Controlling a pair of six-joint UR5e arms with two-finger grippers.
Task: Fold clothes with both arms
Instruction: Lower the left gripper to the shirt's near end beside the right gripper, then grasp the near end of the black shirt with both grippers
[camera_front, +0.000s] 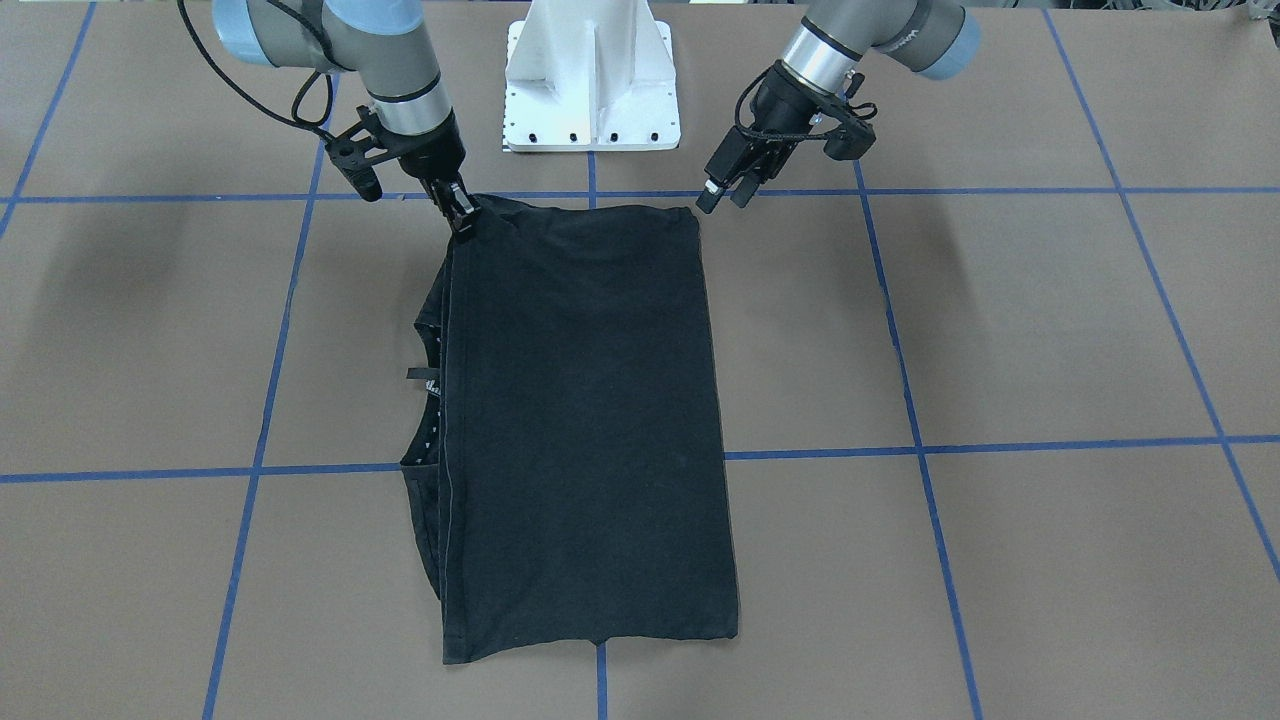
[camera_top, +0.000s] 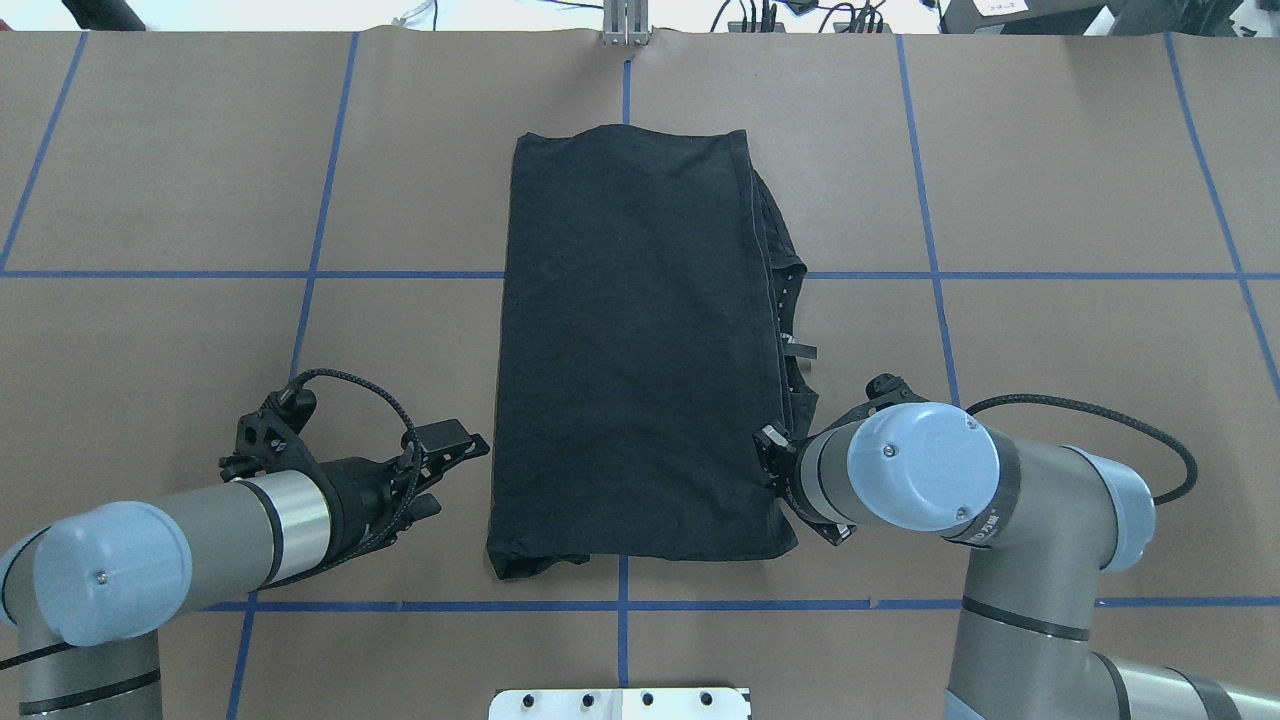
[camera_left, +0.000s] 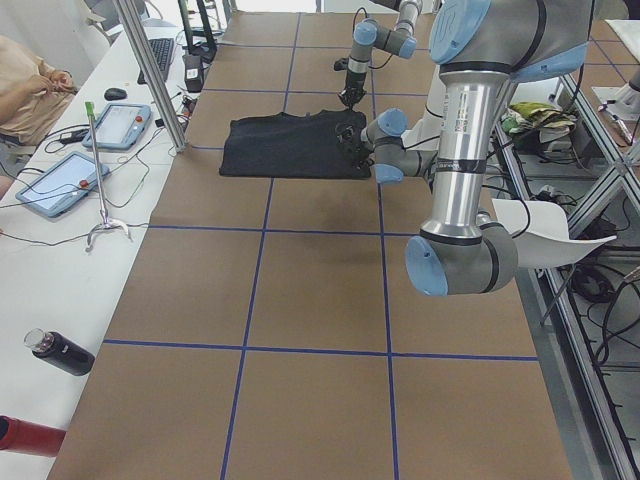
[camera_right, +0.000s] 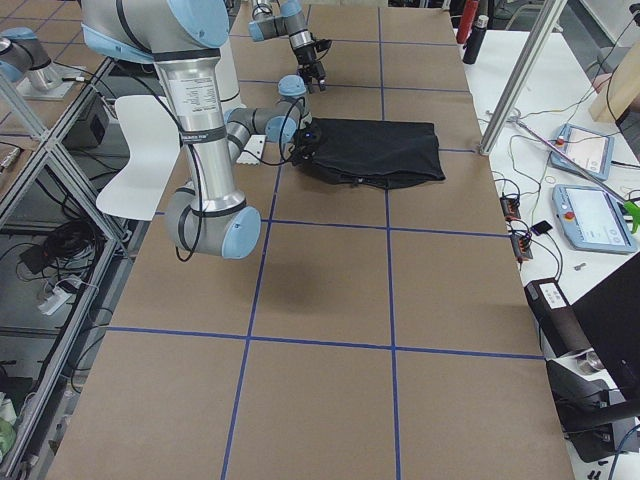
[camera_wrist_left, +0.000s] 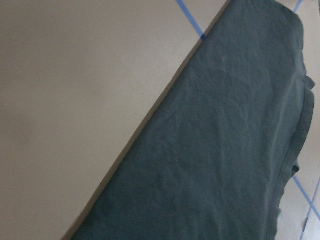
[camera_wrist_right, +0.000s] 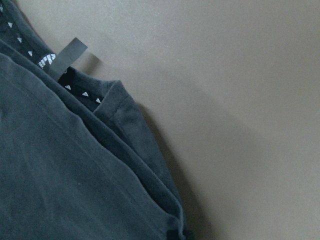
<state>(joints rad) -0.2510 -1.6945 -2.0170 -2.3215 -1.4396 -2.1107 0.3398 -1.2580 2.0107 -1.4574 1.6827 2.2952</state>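
The black T-shirt lies folded into a long rectangle at the table's middle, print hidden; it also shows from overhead. Its collar with a small tag sticks out along the edge on the robot's right. My right gripper is shut on the shirt's near corner on that side, a little above the table; from overhead the wrist mostly hides it. My left gripper is open and empty, just off the other near corner and clear of the cloth, as the overhead view also shows. The left wrist view shows the shirt's folded edge.
The white pedestal base stands behind the shirt's near edge. Blue tape lines grid the brown table. A metal post, tablets and a bottle sit along the operators' side bench.
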